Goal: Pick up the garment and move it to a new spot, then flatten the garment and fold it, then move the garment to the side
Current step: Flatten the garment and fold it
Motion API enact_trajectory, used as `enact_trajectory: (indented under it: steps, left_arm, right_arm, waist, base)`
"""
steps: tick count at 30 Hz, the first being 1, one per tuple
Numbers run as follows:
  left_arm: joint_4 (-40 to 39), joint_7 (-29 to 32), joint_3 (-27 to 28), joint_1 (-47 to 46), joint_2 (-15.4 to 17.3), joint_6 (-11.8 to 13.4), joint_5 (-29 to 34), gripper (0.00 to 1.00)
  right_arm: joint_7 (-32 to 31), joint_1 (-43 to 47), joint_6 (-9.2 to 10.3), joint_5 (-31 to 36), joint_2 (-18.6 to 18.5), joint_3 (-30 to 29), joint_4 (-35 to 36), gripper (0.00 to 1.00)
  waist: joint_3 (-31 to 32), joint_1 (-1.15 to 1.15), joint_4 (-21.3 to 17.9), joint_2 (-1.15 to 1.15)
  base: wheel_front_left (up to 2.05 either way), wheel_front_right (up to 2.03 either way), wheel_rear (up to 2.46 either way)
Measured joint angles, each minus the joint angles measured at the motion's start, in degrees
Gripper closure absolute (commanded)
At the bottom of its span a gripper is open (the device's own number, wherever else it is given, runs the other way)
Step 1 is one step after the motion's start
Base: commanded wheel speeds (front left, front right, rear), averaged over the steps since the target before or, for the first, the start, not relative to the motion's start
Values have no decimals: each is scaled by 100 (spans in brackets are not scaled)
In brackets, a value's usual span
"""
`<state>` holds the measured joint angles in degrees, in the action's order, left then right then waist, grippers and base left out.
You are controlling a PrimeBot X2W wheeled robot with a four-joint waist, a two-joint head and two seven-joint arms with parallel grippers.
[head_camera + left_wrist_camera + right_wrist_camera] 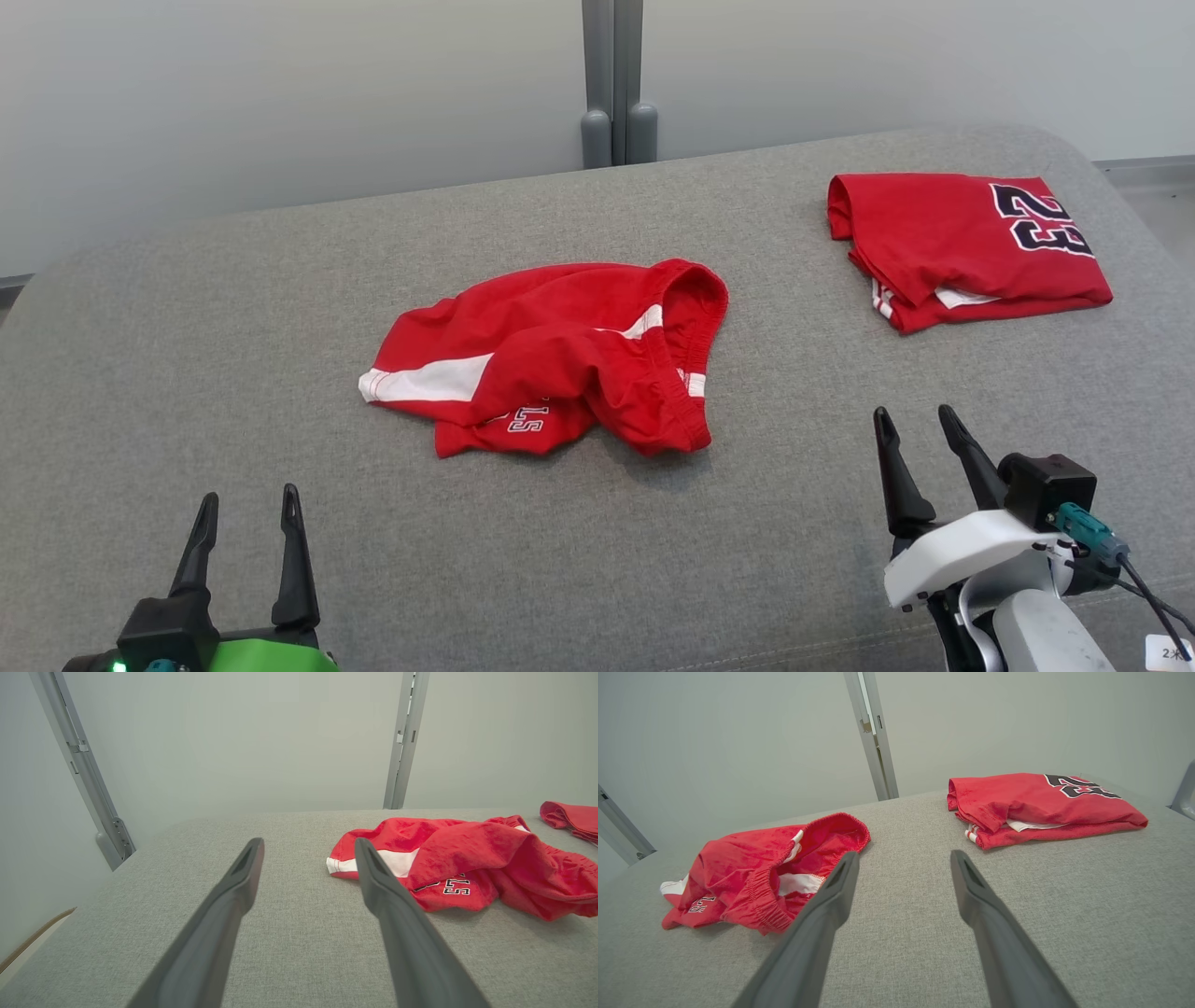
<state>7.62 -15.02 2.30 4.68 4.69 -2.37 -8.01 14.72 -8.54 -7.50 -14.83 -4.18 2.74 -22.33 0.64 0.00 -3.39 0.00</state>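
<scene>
The garment [560, 359] is a pair of red shorts with a white side stripe and an elastic waistband, lying crumpled in the middle of the grey padded surface [280, 308]. It also lies right of my fingers in the left wrist view [467, 863] and left of them in the right wrist view [761, 877]. My left gripper [247, 499] stands open at the lower left, well short of the shorts. My right gripper [915, 420] stands open at the lower right, apart from the cloth. Nothing is between either pair of fingers.
A folded red jersey [962, 245] with a dark number lies at the back right of the surface, also in the right wrist view [1041, 807]. A pale wall with a grey upright post [613, 84] stands behind. The surface's rounded edges fall away left and right.
</scene>
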Motion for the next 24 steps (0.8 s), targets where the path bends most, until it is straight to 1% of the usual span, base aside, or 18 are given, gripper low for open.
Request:
enact_trajectory:
  steps: [7,12,15,18,22,24]
  left_arm:
    - [33,0,-38,-28,-12,-71,0,0]
    - [231,12,-178,-288,67,-224,0,0]
    - [428,89,-289,-565,210,-325,-25,0]
    - [612,249,-479,-965,408,-425,-113,0]
    - [915,644,-788,-1559,705,-488,-493,0]
    - [1046,833,-1077,-1898,946,-494,-733,0]
  right_arm:
    - [0,0,0,-2,-4,24,-10,0]
    - [-18,-101,0,-74,3,238,-52,0]
    - [-174,-282,0,-207,5,447,-161,0]
    - [-455,-537,0,-333,-24,783,-386,0]
    - [-622,-1123,1,-586,-92,1126,-642,0]
    - [-747,-1472,0,-777,-88,1335,-797,0]
  waist:
    - [-8,0,25,0]
    - [-18,0,45,0]
    - [-39,0,47,0]
    - [-82,0,48,0]
    - [-197,0,42,0]
    - [-292,0,34,0]
  base:
    - [0,0,0]
    - [0,0,0]
    - [0,0,0]
    - [0,0,0]
    - [0,0,0]
    - [0,0,0]
